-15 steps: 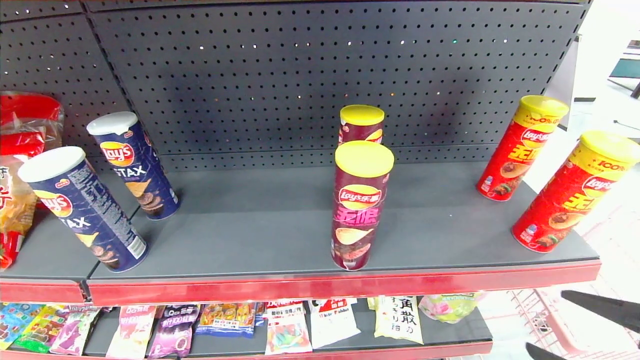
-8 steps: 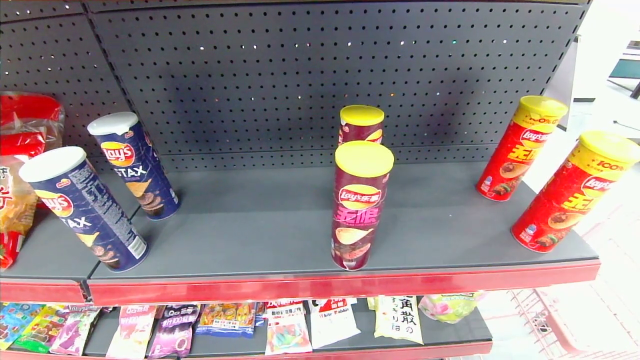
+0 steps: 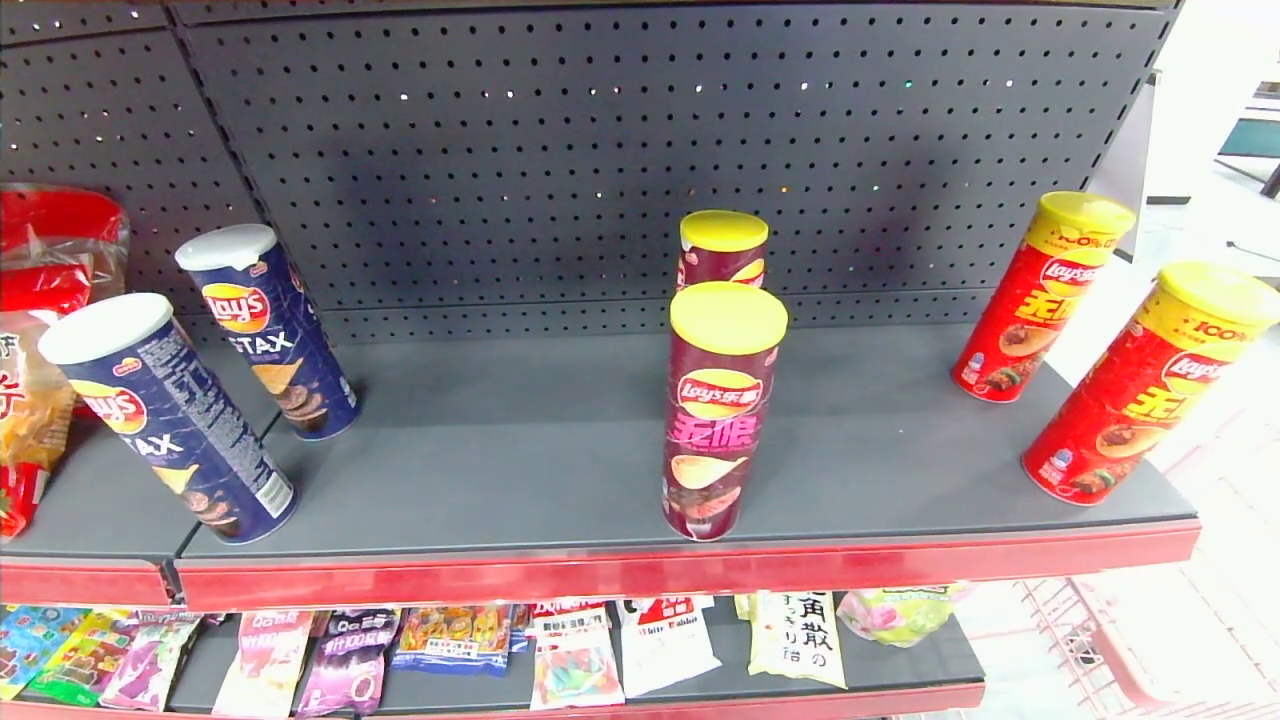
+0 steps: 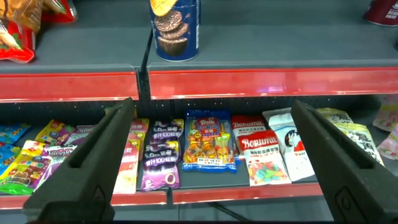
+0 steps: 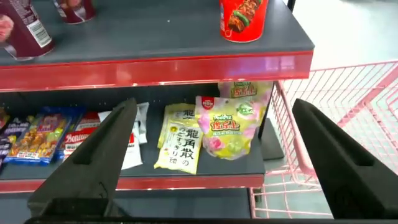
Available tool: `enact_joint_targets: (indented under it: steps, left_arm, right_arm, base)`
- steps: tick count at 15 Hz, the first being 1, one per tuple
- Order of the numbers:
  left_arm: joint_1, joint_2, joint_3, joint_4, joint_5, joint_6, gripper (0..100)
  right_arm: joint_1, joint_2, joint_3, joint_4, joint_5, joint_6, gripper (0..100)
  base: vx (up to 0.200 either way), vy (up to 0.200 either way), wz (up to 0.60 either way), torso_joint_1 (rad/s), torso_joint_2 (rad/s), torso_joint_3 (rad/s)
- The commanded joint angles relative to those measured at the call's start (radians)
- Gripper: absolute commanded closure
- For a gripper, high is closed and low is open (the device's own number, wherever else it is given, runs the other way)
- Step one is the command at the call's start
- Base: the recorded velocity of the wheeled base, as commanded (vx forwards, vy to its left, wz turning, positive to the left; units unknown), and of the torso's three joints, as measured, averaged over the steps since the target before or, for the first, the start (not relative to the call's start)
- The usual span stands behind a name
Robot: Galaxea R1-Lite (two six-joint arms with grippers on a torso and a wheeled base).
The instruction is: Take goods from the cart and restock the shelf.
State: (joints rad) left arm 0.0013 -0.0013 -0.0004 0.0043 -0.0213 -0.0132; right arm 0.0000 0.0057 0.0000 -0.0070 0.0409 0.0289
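Observation:
The grey top shelf (image 3: 560, 440) holds two blue cans (image 3: 175, 420), two maroon cans (image 3: 715, 410) one behind the other, and two red cans (image 3: 1140, 385) with yellow lids. The pink wire cart (image 3: 1100, 650) stands low at the right. My left gripper (image 4: 212, 106) is open with nothing in it, in front of the lower shelf's snack packets (image 4: 208, 140), below a blue can (image 4: 176, 28). My right gripper (image 5: 214, 104) is also open with nothing in it, facing the lower shelf's right end, with the cart (image 5: 323, 155) beside it and a red can (image 5: 242, 18) above.
Red bags (image 3: 40, 300) sit at the top shelf's far left. Wide bare gaps lie between the can groups. A perforated back panel (image 3: 600, 150) closes the shelf behind. Packets (image 3: 570, 660) fill the lower shelf, among them a green pouch (image 5: 233, 124).
One second ago dark gripper fingers showed in the head view's bottom right corner over the cart; they have since dropped out of that view. The cans have not moved.

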Motion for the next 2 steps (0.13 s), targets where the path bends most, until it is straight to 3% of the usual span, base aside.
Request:
enact_joint_targets:
  steps: [1, 2]
  left_arm:
    - [0.0, 0.001, 0.0, 0.0, 0.0, -0.001, 0]
    - [0.0, 0.001, -0.001, 0.0, 0.0, -0.001, 0]
  right_arm:
    - [0.0, -0.004, 0.0, 0.001, 0.002, -0.009, 0]
    - [0.0, -0.004, 0.0, 0.001, 0.002, -0.011, 0]
  base:
    - [0.0, 0.0, 0.0, 0.0, 0.0, 0.0]
    - [0.0, 0.0, 0.0, 0.0, 0.0, 0.0]
